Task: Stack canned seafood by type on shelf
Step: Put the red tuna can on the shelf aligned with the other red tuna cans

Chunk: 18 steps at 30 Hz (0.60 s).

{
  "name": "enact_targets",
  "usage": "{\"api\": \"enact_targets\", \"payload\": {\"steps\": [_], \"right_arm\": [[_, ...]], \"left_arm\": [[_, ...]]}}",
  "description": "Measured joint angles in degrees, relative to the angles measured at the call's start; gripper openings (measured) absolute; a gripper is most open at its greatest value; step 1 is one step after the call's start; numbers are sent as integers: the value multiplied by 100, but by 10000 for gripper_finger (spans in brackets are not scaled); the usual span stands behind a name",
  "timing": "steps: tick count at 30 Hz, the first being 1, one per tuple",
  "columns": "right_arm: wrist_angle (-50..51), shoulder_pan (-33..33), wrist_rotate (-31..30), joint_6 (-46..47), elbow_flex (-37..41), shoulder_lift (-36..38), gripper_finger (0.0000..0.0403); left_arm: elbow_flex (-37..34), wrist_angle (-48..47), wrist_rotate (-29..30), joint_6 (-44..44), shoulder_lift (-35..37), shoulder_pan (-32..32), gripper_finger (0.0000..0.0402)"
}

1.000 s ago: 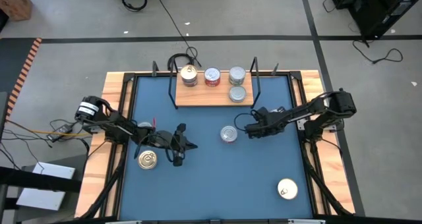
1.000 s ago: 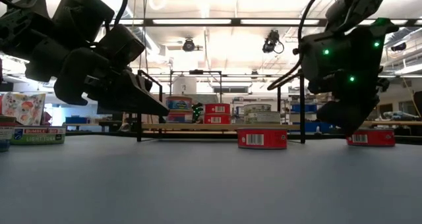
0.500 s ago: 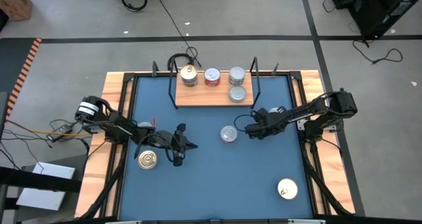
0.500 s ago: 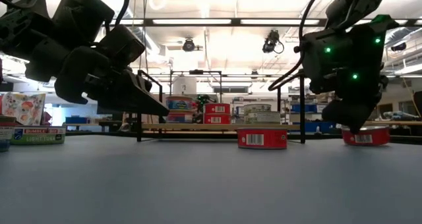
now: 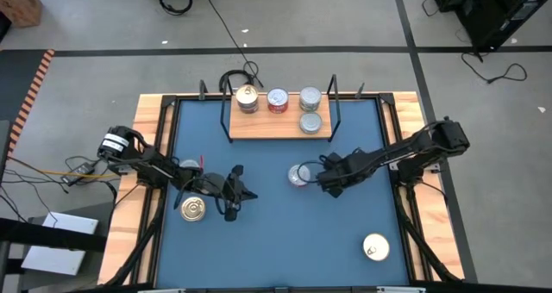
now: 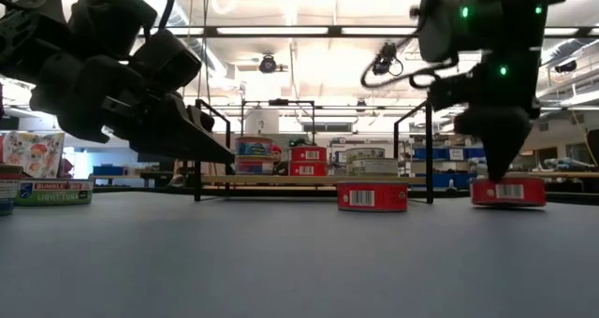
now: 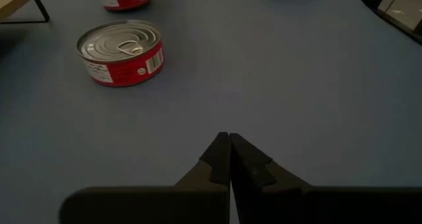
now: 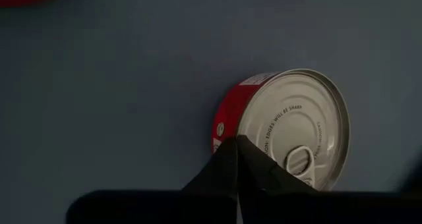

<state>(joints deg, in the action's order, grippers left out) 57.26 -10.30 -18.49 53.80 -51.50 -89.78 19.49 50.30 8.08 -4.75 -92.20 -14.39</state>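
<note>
Blue table top [image 5: 259,241], wooden rim, lab room with ceiling lights beyond.

Right gripper [image 5: 321,180]: fingers pressed together, nothing between them, tips at the edge of a red-sided, silver-lidded round tin [image 5: 298,175] lying right of the one mid-table. In the right wrist view the shut fingertips [image 8: 235,159] meet the tin's [image 8: 290,135] rim on its red side; contact looks likely, but no grip. The low view shows the gripper [image 6: 494,164] pointing straight down close over a red tin [image 6: 507,191].

Judgement: the step in hand is fetching this tin for the shelf, and the grasp is not made. Shut fingers can only nudge. Next move calls for parting the fingers, centring over the lid, coming down to straddle the low sides, then closing.

Left gripper [image 5: 233,192]: fingers together, empty, hovering left of centre, waiting. A gold-lidded tin [image 5: 193,208] lies just beside it; another gold-lidded tin [image 5: 375,247] lies near the front right corner, well apart.

Container: small light-wood shelf board with black wire uprights [image 5: 259,125] at the far side of the table. On it, back row from left: gold-lidded tin [image 5: 247,98], red-sided tin [image 5: 278,100], plain silver tin [image 5: 310,99]; a second silver tin [image 5: 310,122] just in front of the last. Whether any are stacked I cannot tell.

Judgement: sorting is partly done; at least five tins are still on the table.
</note>
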Motion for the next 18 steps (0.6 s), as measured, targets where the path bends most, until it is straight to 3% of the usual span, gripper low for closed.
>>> {"api": "enact_targets", "payload": {"steps": [10, 18], "right_arm": [[-228, -551, 676, -365, -759, 0, 1], [-616, -617, 1813, -750, -1357, 7, 1]], "left_arm": [[0, 0, 1, 2, 1, 1, 5], [0, 2, 1, 0, 2, 1, 5]]}}
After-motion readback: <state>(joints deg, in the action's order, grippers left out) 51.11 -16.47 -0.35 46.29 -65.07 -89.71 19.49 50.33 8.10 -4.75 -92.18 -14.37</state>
